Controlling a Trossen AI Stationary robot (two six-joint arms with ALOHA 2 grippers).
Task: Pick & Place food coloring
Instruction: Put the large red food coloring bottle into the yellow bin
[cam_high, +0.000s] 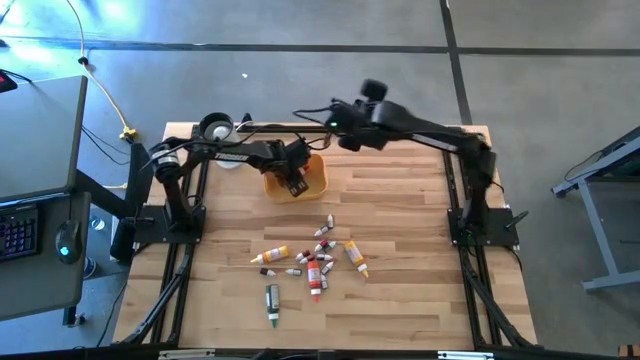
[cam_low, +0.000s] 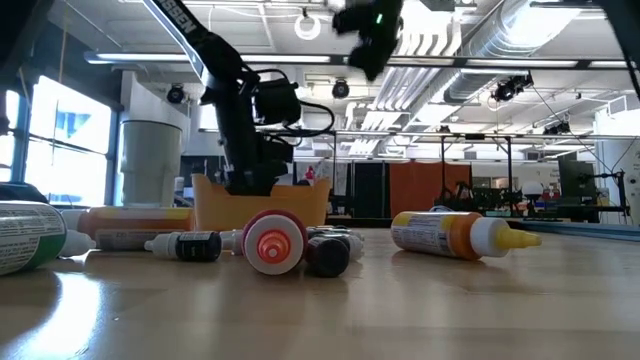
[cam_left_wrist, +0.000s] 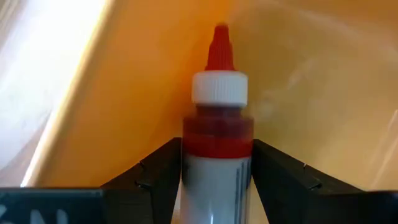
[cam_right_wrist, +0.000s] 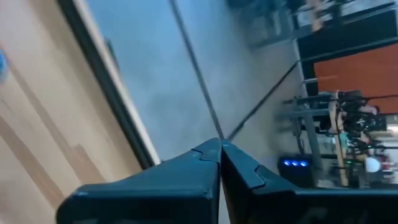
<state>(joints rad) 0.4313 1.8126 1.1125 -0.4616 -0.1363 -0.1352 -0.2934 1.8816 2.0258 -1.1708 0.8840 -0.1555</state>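
Food coloring: one red-capped bottle (cam_left_wrist: 217, 143) sits clamped between the fingers of my left hand (cam_high: 296, 182), nozzle pointing into the yellow-orange tray (cam_high: 318, 180) at the back of the bench (cam_high: 400, 230); I judge it is held low over the tray so it can be let go inside. Loose stock: a cluster of bottles and tubes (cam_high: 318, 262) lies mid-bench, near the front, well apart from the tray; I count about a dozen, though the overlapping ones defy an exact tally. One dark tube (cam_high: 272, 303) lies just outside the cluster. My right hand (cam_right_wrist: 219, 163) is closed on nothing, moving fast high up beyond the tray, presumably clear of the drop.
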